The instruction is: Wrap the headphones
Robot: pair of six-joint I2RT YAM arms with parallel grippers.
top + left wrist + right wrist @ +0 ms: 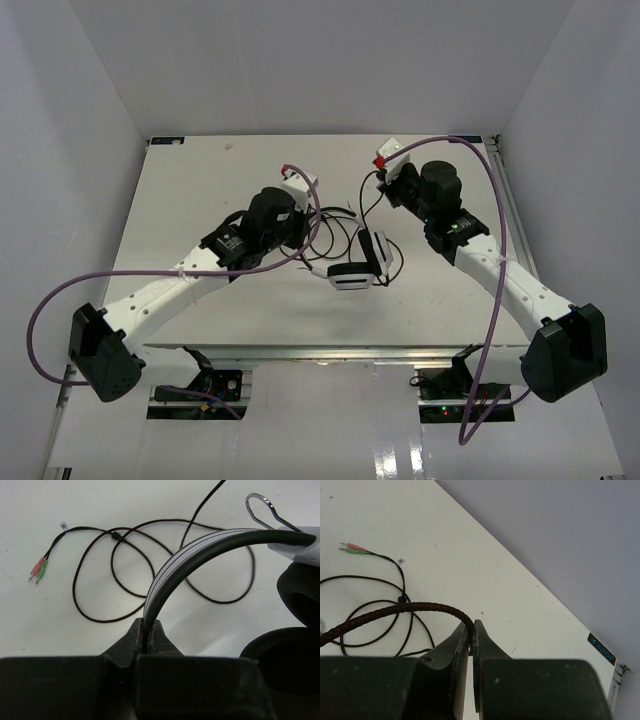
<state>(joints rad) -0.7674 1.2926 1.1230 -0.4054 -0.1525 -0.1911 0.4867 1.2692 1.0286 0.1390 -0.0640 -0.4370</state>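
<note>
The white headphones (360, 268) with black ear pads are held up over mid-table. My left gripper (303, 250) is shut on the headband (200, 550); in the left wrist view the jaws (148, 630) pinch the band's middle, and a black ear pad (295, 645) sits at the right. The thin black cable (100, 615) lies in loose loops on the table and ends in a pink and a green plug (39, 570). My right gripper (378, 188) is shut on the cable's thicker braided section (395, 611) at its fingertips (471, 627), behind the headphones. The plugs (352, 548) also show in the right wrist view.
Grey walls enclose the white table (200, 200) on the left, back and right. Its right edge carries a rail with a small label (601, 651). Thick purple arm cables (100, 275) arc beside both arms.
</note>
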